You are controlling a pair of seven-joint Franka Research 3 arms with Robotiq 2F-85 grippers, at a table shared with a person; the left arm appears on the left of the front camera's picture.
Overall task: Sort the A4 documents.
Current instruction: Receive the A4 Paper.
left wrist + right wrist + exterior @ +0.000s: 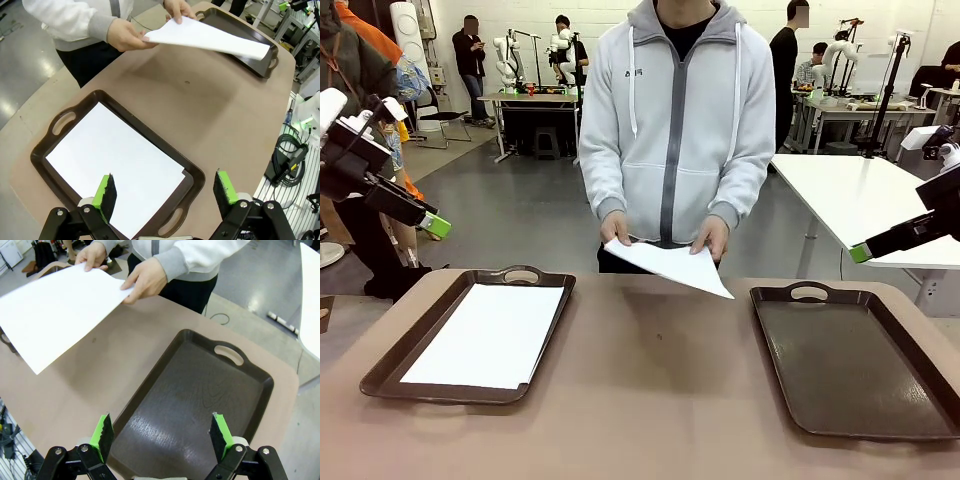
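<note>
A brown tabletop [650, 400] is seen spanning the front view, with a person in a grey hooded jacket [675, 110] standing at its far edge. Two dark brown trays with handles are laid on it: the left tray [390, 372] is set with its long axis running away from the robot and slanted slightly toward the middle, and the right tray [850, 370] is set likewise on the other side, well apart from the first.

One A4 sheet [490, 335] is laid flat inside the left tray, its long axis along the tray's length. A second A4 sheet [670, 265] is held above the table's far edge between the two trays, gripped at its far end by the person's two hands [616, 228], with its free corner pointed toward the robot and its right side, and tilted downward.

The left gripper [165, 192] is held in the air above the near end of the left tray; its green-padded fingers are spread wide and nothing is touched or carried. The right gripper [161, 432] is poised above the bare right tray, its fingers equally wide apart and nothing between them.
</note>
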